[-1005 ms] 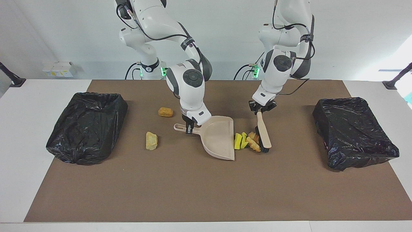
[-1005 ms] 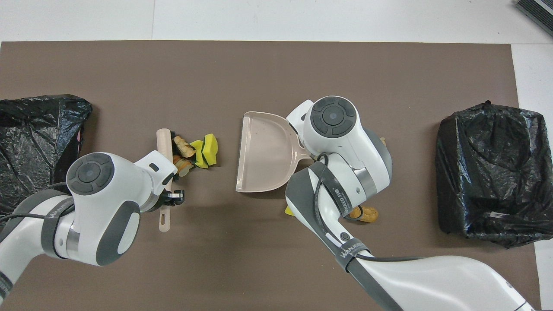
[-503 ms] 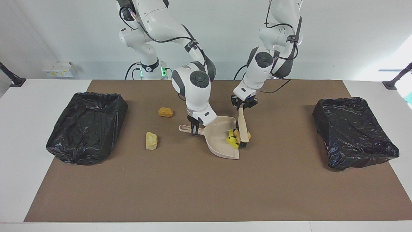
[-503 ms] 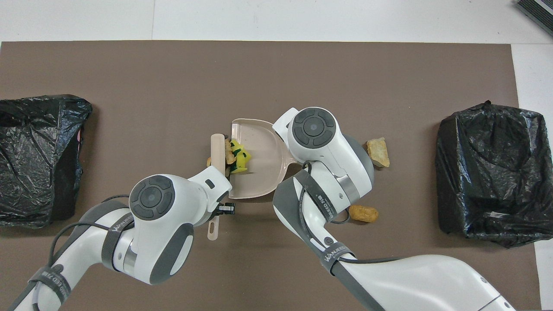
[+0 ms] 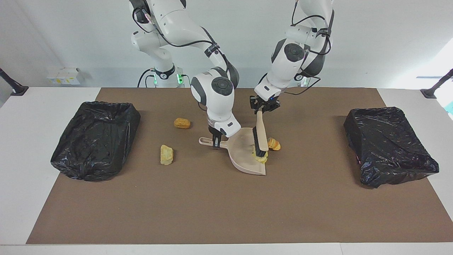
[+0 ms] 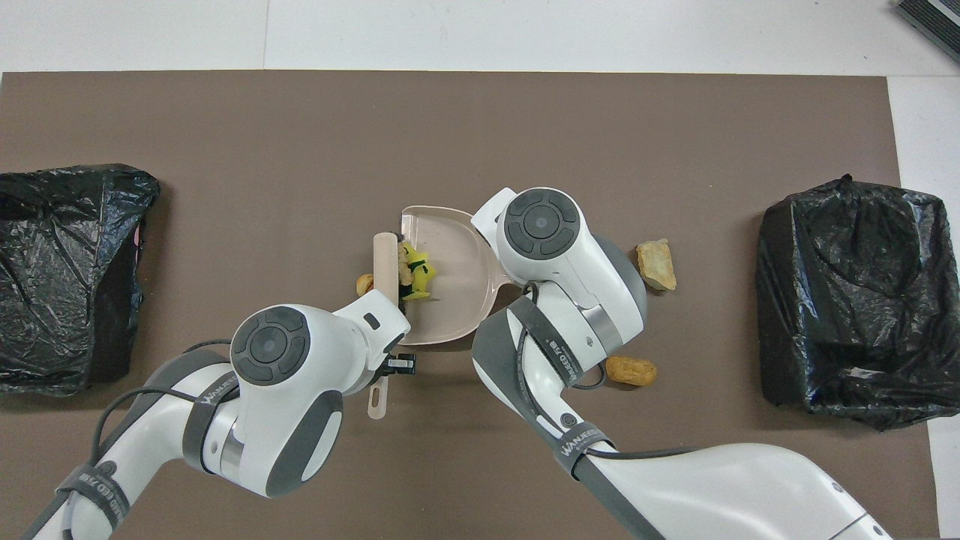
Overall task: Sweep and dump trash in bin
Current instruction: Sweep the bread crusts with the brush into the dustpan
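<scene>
While the right claw (image 5: 216, 141) stays clamped on the dustpan (image 5: 244, 153) handle at mid-tabletop (image 5: 212, 205), the left claw (image 5: 263, 107) is clamped on the brush (image 5: 261, 136), bristles in the pan mouth. Yellow-green trash (image 5: 261, 158) sits inside; 1 orange lump (image 5: 273, 144) lies just outside; 2 lumps (image 5: 166, 154) rest toward the right arm's end.

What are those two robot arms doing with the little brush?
They are sweeping up trash. The left hand holds a brush and pushes yellow-green scraps into the beige dustpan, which the right hand holds by its handle. One orange lump sits just outside the pan's mouth. Two more lumps lie on the mat toward the right arm's end, unswept.
</scene>
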Controlling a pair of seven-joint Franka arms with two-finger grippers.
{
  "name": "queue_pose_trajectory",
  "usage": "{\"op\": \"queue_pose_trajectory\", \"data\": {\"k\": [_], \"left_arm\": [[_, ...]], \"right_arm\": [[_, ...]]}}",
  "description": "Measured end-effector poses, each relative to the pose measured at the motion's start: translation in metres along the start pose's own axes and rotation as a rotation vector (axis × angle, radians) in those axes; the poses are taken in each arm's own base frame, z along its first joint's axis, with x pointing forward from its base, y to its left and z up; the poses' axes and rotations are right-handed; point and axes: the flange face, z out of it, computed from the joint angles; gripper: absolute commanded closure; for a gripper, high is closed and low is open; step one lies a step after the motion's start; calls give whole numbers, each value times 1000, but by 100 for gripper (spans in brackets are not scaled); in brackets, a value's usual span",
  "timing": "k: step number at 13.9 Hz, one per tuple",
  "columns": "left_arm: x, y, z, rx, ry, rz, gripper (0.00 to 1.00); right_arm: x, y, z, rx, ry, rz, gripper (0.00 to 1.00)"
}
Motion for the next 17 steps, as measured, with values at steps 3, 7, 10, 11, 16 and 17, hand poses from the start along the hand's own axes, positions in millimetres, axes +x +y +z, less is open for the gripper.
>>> {"op": "queue_pose_trajectory", "data": {"k": [3, 7, 10, 11, 16, 17], "left_arm": [[-1, -54, -17, 13, -73, -99, 100], [-1, -115, 19, 28, -138, -224, 100], [-1, -150, 55, 30, -110, -307, 100], [-2, -154, 60, 31, -104, -314, 100], [-19, -91, 75, 57, -103, -208, 100], [-25, -72, 79, 62, -98, -179, 100]], "right_arm": [[0, 0, 1, -5, -8, -6, 100], [1, 1, 4, -49, -63, -55, 100], [3, 0, 3, -62, -76, -71, 100], [2, 1, 3, -64, -79, -72, 100], [-5, 5, 5, -68, -89, -66, 100], [-5, 6, 5, -68, -90, -66, 100]]}}
